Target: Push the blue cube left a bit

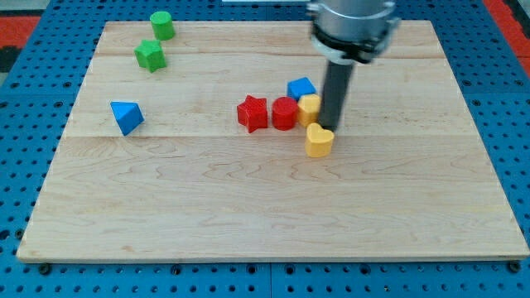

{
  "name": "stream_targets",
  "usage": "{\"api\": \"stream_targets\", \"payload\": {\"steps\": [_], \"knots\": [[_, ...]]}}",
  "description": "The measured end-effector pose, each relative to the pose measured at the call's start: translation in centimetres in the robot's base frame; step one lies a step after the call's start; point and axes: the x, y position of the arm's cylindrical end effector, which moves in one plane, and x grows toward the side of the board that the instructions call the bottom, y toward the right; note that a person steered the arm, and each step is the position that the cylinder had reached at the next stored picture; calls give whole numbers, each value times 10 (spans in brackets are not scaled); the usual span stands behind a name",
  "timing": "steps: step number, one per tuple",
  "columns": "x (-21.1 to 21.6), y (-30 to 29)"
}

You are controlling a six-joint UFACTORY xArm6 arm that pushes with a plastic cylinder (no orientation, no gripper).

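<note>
I can read no writing anywhere. My rod hangs straight down from the view's top, my tip [330, 128] holding nothing, just right of the yellow block [309, 108] and above the yellow heart [319, 141]. The blue cube [301, 88] sits just up-left of the tip, touching that yellow block, with the red cylinder [284, 113] and red star [252, 113] leftward on the board [248, 207].

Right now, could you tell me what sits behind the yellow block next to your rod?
Behind that yellow block, toward the view's top, sits the blue cube, touching it. My rod covers the yellow block's right side; my tip meets the yellow heart.
</note>
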Motion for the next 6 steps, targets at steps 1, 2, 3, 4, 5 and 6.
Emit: {"api": "stream_targets", "payload": {"steps": [1,2,3,4,5,6], "knots": [[-1,2],[-8,12],[-60,13],[-93,-53],[-97,-73],[-128,-127]]}}
